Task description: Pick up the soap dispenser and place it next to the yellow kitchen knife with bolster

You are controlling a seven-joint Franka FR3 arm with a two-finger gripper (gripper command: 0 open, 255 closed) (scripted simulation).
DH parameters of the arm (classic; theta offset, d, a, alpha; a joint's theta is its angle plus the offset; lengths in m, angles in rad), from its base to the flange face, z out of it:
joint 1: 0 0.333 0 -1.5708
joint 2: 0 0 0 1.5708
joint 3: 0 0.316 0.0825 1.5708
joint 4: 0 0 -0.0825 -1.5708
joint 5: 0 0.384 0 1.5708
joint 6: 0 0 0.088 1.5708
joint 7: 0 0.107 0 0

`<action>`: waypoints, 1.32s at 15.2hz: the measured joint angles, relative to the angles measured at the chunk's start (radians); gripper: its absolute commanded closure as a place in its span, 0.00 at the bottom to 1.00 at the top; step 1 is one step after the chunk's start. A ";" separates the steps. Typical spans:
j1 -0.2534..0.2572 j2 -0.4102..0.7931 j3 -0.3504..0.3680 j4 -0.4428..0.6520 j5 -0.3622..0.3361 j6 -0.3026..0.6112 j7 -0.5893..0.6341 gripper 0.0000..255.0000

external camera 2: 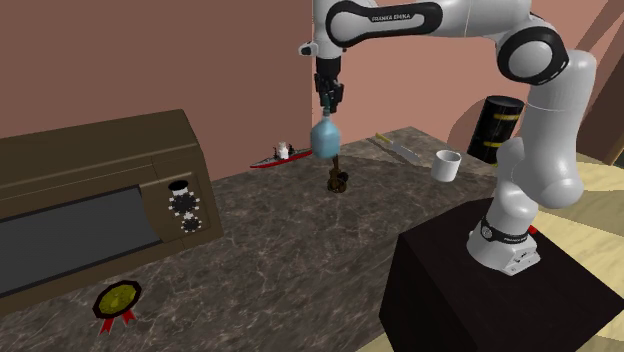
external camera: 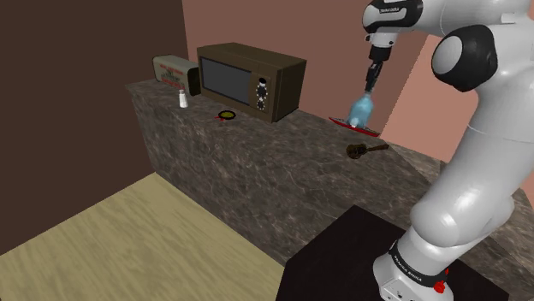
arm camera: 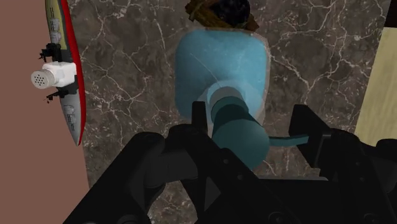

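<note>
Above the counter (external camera 2: 300, 260), gripper (external camera 2: 328, 100) clamps dispenser (external camera 2: 325, 137) by its pump so it hangs upright for carrying to knife (external camera 2: 400, 148), second exterior view's three o'clock.

Shoulder behind stand (external camera: 359, 256); second by microwave (external camera 2: 80, 200); wrist down; counter (external camera: 257, 162) shared.

Dark brown box-shaped microwave (external camera: 251, 79) sits on the dark veined marble counter (external camera: 257, 171). Tucked beside it is a pale boxy appliance (external camera: 174, 70). In front of the microwave are a white shaker (external camera: 182, 99) and a tiny yellow red-ribboned medal (external camera: 226, 115). Well away from the microwave, a red-and-grey toy ship (external camera 2: 272, 159) lies by the wall.
</note>
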 measured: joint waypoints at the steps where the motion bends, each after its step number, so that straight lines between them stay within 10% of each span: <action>1: -0.005 -0.023 -0.006 -0.012 -0.008 -0.008 -0.012 1.00; 20: -0.156 -0.242 -0.167 -0.003 -0.101 -0.187 -0.341 1.00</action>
